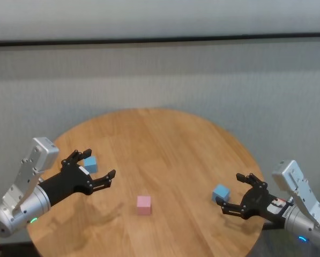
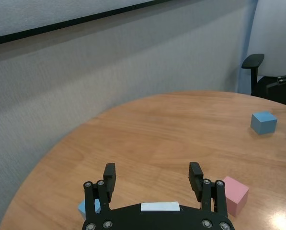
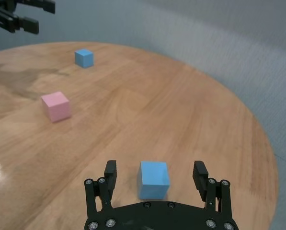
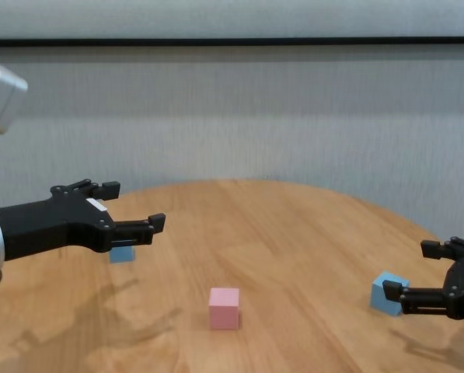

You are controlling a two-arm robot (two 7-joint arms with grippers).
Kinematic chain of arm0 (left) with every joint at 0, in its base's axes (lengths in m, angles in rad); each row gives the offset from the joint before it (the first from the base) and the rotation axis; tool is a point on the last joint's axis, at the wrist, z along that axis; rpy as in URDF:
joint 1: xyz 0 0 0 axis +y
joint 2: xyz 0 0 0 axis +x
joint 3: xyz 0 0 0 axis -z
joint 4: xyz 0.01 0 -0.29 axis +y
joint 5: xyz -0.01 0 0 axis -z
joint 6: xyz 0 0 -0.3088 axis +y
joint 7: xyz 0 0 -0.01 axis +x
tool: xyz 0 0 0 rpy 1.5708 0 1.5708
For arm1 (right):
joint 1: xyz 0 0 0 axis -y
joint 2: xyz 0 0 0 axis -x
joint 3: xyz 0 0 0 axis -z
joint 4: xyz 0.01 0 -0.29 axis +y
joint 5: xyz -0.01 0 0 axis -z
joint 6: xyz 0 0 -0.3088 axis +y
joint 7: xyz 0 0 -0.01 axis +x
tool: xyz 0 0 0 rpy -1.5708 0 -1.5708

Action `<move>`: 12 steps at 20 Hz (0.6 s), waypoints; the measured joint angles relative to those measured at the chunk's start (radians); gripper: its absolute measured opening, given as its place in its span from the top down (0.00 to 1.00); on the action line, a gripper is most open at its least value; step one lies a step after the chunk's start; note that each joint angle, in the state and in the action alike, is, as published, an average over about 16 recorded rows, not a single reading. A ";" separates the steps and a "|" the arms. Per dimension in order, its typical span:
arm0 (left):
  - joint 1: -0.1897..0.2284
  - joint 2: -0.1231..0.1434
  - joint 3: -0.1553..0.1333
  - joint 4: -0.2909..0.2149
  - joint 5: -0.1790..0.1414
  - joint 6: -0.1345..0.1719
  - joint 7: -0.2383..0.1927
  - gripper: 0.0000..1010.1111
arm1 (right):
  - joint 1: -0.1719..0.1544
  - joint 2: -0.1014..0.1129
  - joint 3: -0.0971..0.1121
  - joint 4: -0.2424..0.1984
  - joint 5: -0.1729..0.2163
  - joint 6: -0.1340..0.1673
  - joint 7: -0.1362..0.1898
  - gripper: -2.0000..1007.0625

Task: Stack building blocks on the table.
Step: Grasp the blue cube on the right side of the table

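You see the round wooden table (image 1: 165,144) with 3 cubes on it, all apart from each other, none stacked.

The left gripper (image 1: 95,168) hangs above the table's left side with its fingers spread wide and nothing between them. The left blue cube (image 1: 90,163) sits on the table under this gripper; in the chest view this cube (image 4: 122,252) shows just below the black fingers, clearly lower than them. In the left wrist view only a corner of it (image 2: 85,207) shows beside 1 finger, so you cannot call it lined up between the fingers.

The right gripper (image 1: 239,194) is low at the table's right edge, also wide open and empty. The right blue cube (image 1: 221,193) sits just in front of it; in the right wrist view this cube (image 3: 153,179) lies between the 2 fingers, touching neither.

The pink cube (image 1: 143,204) rests near the front middle, between both grippers and well apart from each.
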 joint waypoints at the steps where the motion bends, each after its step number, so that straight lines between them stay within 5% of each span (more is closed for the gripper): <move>1: 0.000 0.000 0.000 0.000 0.000 0.000 0.000 0.01 | 0.003 -0.004 -0.001 0.007 -0.006 -0.001 -0.001 0.01; 12: 0.000 0.000 0.000 0.000 0.000 0.000 0.000 0.01 | 0.034 -0.038 -0.007 0.067 -0.045 -0.010 -0.005 0.01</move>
